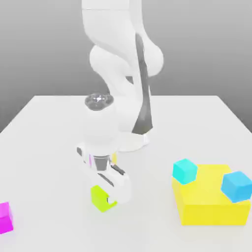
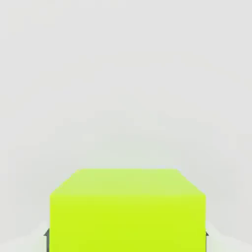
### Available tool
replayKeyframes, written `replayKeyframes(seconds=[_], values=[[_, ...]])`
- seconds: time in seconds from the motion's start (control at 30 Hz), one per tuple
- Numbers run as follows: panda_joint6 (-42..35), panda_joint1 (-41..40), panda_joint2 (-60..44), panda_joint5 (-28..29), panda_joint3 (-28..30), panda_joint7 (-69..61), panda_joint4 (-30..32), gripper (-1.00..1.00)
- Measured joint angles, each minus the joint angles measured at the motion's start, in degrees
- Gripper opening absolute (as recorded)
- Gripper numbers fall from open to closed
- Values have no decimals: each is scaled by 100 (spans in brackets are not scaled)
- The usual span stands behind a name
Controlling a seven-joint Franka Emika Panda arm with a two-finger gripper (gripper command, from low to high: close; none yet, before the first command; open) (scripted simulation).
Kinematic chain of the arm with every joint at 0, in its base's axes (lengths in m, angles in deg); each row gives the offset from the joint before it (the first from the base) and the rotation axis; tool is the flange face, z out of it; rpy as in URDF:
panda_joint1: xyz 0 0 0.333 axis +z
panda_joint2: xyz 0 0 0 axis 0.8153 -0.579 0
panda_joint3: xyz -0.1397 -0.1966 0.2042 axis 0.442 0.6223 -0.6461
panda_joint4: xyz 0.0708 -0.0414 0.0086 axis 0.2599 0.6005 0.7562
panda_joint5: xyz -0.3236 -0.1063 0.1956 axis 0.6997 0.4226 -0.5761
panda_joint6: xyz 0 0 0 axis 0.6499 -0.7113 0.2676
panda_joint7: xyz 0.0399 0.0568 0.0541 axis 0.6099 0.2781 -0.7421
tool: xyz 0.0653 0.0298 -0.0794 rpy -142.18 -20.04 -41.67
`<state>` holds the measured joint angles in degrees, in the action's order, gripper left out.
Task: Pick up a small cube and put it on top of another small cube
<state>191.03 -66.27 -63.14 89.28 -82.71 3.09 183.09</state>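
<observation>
- Exterior view: the white arm reaches down to the bench, and its pincer sits low over the lime-green cube, fingers on either side of it, clamped on the cube.
- Well off to that view's right of the pincer, a cyan cube and a blue cube rest on a yellow block; far to its left stands a magenta cube.
- Hand view: the lime-green cube sits between dark finger edges, touching both.
</observation>
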Motion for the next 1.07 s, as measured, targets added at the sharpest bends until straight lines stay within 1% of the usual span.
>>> replayKeyframes(seconds=[0.23, 0.27, 0.4, 0.53, 0.8, 0.87, 0.93, 0.97, 1.07], values=[[-1090, -59, 1311, -232, -121, -170, 223, -100], [-1246, -27, 1422, -267, -83, -256, 181, -100], [-1761, -229, 1230, -427, 252, -1021, -496, -100], [-2242, -785, 866, -534, 485, -1861, -1316, -100], [-3182, -1594, 175, -596, 881, -3453, -2968, -100], [-3065, -1712, -122, -661, 888, -3670, -3156, -100], [-2741, -1783, -503, -761, 834, -3784, -3213, -100], [-2585, -1814, -675, -804, 802, -3821, -3225, 100], [-2585, -1814, -675, -804, 802, -3821, -3225, 100]])
